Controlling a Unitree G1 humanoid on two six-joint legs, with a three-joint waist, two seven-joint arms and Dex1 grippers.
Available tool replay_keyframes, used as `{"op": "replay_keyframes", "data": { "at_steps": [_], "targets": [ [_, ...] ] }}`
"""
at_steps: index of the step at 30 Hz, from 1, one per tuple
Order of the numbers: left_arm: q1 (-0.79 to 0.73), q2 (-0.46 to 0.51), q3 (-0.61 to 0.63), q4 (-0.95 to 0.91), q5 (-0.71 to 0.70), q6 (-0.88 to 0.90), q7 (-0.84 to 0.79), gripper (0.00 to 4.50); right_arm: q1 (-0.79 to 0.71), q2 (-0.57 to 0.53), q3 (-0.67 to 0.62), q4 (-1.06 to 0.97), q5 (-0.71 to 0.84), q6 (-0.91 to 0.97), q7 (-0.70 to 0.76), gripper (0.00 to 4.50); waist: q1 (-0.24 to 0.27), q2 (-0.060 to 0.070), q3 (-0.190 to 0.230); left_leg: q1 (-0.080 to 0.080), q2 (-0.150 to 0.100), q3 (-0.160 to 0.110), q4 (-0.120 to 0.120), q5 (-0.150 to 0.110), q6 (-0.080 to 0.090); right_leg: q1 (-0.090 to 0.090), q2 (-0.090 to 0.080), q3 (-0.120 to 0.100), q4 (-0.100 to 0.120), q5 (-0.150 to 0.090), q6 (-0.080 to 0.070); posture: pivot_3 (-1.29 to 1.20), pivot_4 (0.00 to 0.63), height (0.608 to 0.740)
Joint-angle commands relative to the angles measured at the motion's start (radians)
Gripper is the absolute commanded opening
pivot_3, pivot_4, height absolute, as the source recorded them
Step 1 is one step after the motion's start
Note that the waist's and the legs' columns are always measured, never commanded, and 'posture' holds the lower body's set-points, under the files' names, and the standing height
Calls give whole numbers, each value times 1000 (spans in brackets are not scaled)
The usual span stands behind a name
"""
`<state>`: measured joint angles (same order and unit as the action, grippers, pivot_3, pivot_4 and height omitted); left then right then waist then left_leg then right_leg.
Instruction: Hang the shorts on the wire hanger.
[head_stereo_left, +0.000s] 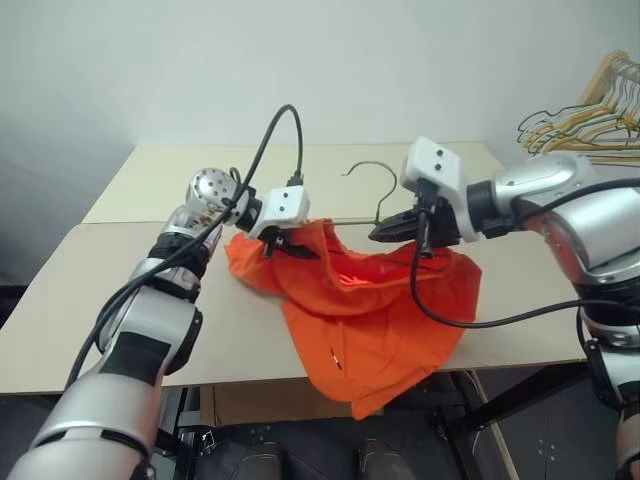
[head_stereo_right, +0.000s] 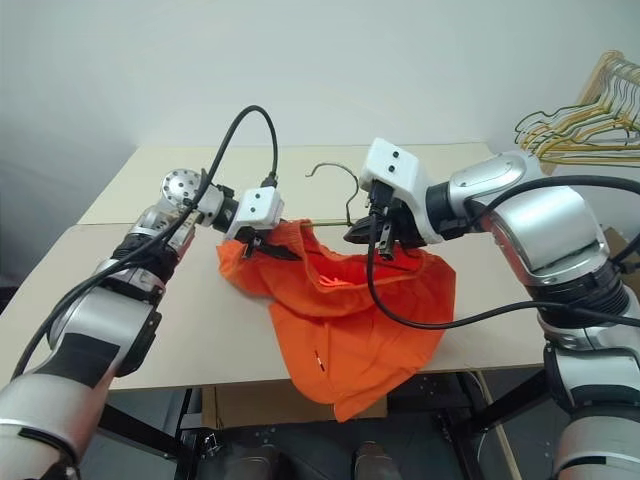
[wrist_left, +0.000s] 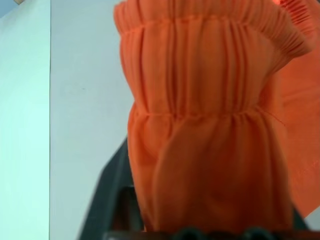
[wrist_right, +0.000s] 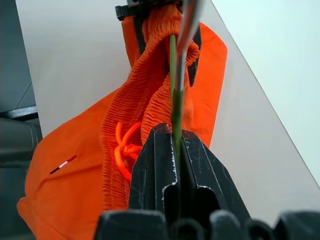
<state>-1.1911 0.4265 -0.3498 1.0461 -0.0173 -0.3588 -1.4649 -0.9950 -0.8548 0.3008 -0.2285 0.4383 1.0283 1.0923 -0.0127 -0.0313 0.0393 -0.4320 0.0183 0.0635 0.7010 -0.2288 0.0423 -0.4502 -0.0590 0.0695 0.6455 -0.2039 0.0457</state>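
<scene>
Orange shorts (head_stereo_left: 370, 320) draped over bench (head_stereo_left: 60, 330) edge, waistband lifted between both arms. Right gripper (wrist_right: 172, 150) jaws clamped on wire hanger (head_stereo_left: 378, 195), wire running into waistband; left gripper (head_stereo_left: 285, 243) jaws closing on waistband opposite.
</scene>
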Motion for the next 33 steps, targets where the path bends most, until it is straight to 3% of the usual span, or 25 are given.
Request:
{"op": "replay_keyframes", "data": {
  "at_steps": [1, 3, 6, 9, 16, 17, 20, 23, 26, 29, 33],
  "targets": [
    [-41, -6, 42, 14, 3, -6, -9, 625, -27, -18, -51, -36, 13, 3, 5, 0, 0, 0, 0, 0, 0, 0, 0, 0, 0, 0, 0, 0, 0, 0, 0, -15, 0, 740],
    [-44, -10, 54, 19, 5, -8, -16, 34, -20, -22, -51, -41, 6, -9, 3, 0, -2, 0, 0, 0, 0, 0, 0, 0, 0, 0, 0, 0, 0, 0, 0, -15, 0, 740],
    [-50, -18, 73, 23, 7, 7, -18, 0, -12, -31, -52, -58, -8, -7, -16, 822, -2, 0, 0, 0, 0, 0, 0, 0, 0, 0, 0, 0, 0, 0, 0, -24, 0, 740],
    [-52, -22, 92, 22, 2, 37, -24, 0, -1, -61, -73, -85, -11, 6, -33, 1822, -2, 0, 0, 0, 0, 0, 0, 0, 0, 0, 0, 0, 0, 0, 0, -24, 0, 740],
    [-37, -6, 115, 15, 14, 53, -27, 0, 154, -259, -347, -219, 92, 69, -15, 4346, 2, 0, 0, -7, -1, -1, 0, 0, 0, -5, -1, 0, 0, 0, 0, -28, 0, 740],
    [-35, -4, 118, 13, 15, 55, -28, 0, 192, -284, -377, -232, 104, 69, -8, 4438, 2, 0, 0, -7, -1, -1, 0, 0, 0, -5, -1, 0, -1, 0, 0, -27, 0, 740],
    [-35, -1, 126, 12, 17, 59, -30, 0, 325, -355, -407, -265, 77, 4, 1, 4438, -2, 0, 0, -6, -1, -1, 0, 0, 0, -5, -1, 0, -1, 0, 0, -32, 0, 740],
    [-37, -4, 130, 11, 15, 62, -37, 0, 407, -386, -297, -266, -51, -115, -52, 4438, -9, 0, 0, -5, 0, 1, 1, 0, 0, -5, -1, 0, 0, 0, 0, -31, 0, 740],
    [-43, -9, 133, 11, 17, 65, -38, 0, 372, -339, -197, -203, -117, -164, -72, 4438, -16, 0, 0, -3, 0, 1, 2, 0, -1, -5, -1, 1, 0, -3, 2, -23, 0, 740],
    [-46, -9, 136, 11, 19, 65, -41, 0, 323, -303, -129, -151, -164, -186, -71, 3837, -21, 0, 0, -2, 0, 1, 1, 1, -1, -4, 0, 1, 1, -3, 1, -18, 0, 740],
    [-42, -2, 137, 6, 22, 63, -43, 0, 280, -270, -106, -115, -173, -178, -53, 2403, -19, 0, 0, -4, 0, 1, 1, 1, -1, -4, 0, 1, 1, 1, 0, -7, 0, 740]
  ]
}}
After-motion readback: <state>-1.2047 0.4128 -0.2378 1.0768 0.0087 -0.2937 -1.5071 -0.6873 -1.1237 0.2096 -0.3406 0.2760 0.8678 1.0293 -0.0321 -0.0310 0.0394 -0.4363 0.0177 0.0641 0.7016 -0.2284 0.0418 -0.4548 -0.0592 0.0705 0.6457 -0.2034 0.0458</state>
